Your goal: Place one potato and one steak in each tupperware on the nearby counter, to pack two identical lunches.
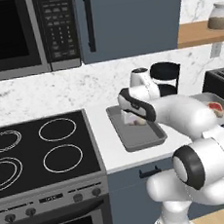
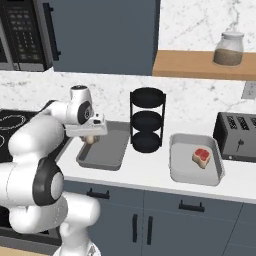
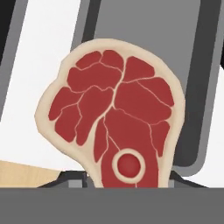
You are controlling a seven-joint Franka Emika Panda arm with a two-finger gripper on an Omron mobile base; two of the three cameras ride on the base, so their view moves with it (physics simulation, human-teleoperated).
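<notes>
Holding one steak point(image 3: 116, 118) — gripper point(image 2: 90, 138) clamped on its lower end, above grey tray point(image 2: 107, 152) on the counter point(image 2: 150, 175); second steak point(image 2: 201, 156) lies in right-hand tray point(image 2: 175, 170).

We see a home kitchen, rendered: a black stove point(image 1: 37, 151) with ring burners at the lower left of the left base view and a microwave point(image 1: 25, 32) above it at the upper left. A white counter point(image 2: 150, 175) over blue-grey cabinets, marble backsplash point(image 1: 58, 90), a toaster point(image 2: 237, 135) at right and a jar point(image 2: 229, 48) on a wooden shelf point(image 2: 200, 65) at upper right.
</notes>
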